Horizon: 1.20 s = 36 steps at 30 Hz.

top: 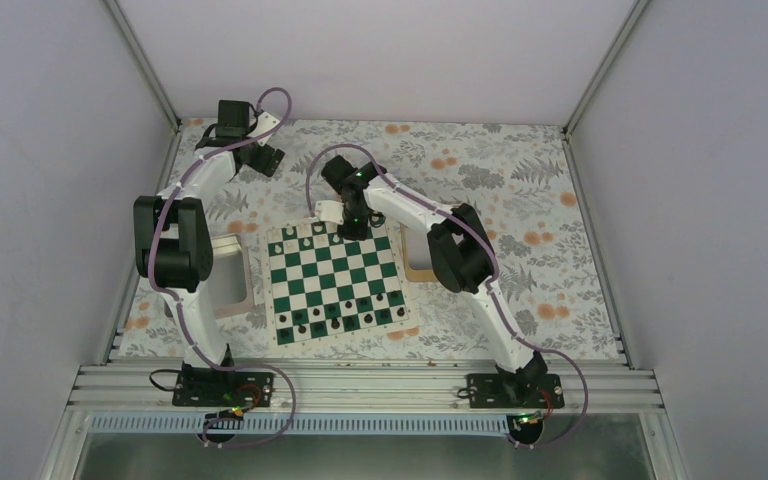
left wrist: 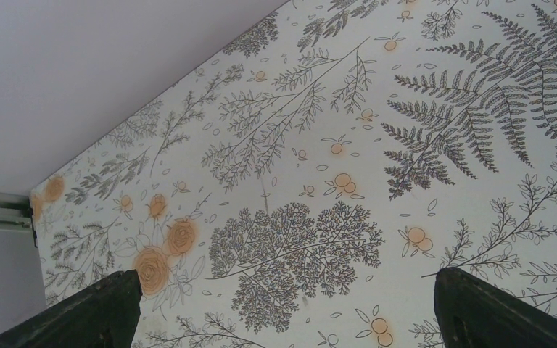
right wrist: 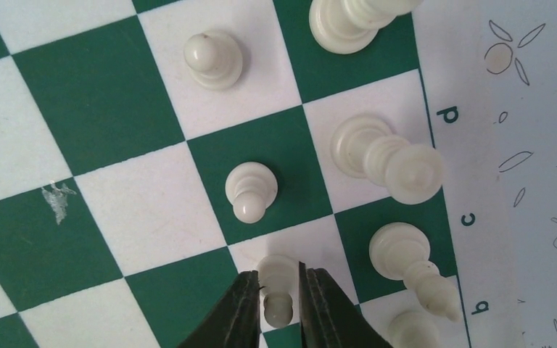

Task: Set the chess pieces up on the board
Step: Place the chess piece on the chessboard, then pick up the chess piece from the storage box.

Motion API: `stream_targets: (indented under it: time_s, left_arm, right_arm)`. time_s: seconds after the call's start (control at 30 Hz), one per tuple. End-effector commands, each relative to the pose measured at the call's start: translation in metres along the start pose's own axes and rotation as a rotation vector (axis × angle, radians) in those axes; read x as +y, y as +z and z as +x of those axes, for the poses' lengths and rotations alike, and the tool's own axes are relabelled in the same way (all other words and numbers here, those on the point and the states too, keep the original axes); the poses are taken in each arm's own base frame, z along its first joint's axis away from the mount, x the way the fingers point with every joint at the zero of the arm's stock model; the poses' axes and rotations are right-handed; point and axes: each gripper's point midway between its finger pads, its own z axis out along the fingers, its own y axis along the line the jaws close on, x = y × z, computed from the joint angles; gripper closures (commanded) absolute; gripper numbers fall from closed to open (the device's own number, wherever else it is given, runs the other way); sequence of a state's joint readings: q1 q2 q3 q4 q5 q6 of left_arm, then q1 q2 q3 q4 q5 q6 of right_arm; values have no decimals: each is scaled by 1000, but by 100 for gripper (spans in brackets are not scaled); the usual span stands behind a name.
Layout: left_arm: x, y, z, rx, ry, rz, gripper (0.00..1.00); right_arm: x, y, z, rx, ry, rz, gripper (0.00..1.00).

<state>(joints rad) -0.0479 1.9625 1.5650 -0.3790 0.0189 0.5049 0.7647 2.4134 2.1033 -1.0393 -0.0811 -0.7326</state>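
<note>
Right gripper point(right wrist: 277, 275): part open around a white pawn point(right wrist: 277, 303). The dark fingers point(right wrist: 241, 315) are on both sides of the piece. The pawn stands upright on a white square of the board point(right wrist: 109, 87), one square in from the lettered edge (the letters b, c and d are legible on the border).

Neighbouring chess pieces point(right wrist: 250, 190): a second pawn stands on the next green square, just beyond the fingertips. A third pawn stands further along the same line. Taller white figures fill the row next to the border.

Overhead view: the right gripper point(top: 350, 228) sits over the far edge of the board point(top: 338, 275), where the white pieces point(top: 305, 238) are gathered. The dark pieces point(top: 335, 322) occupy the near rows, and the middle squares are bare.

Left gripper point(top: 265, 158): well away from the board, over the far left part of the table. In its own camera the left gripper point(left wrist: 286, 275) has its fingers point(left wrist: 94, 315) spread wide, holding nothing, with only patterned cloth between them.

Surface: a pale floral cloth point(top: 500, 200) with grey ferns and orange blooms covers the table. A tan-rimmed container point(top: 249, 285) lies just left of the board, partly hidden by the left arm.

Surroundings: plain pale walls point(top: 380, 60) on three sides and an aluminium rail point(top: 360, 385) carrying both arm bases.
</note>
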Motion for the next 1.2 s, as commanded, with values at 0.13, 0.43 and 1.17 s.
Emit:
stream_targets:
  time_s: [0.13, 0.43, 1.17]
  left_arm:
    - [-5, -3, -3, -19, 5, 21, 0]
    - [-3, -7, -7, -28, 9, 11, 0]
    - [-1, -5, -9, -28, 15, -7, 0]
  right_arm:
    - [-12, -3, -3, -16, 3, 32, 78]
    - [-11, -75, 3, -67, 26, 64, 77]
    - [-2, -95, 236, 116, 418, 147, 59]
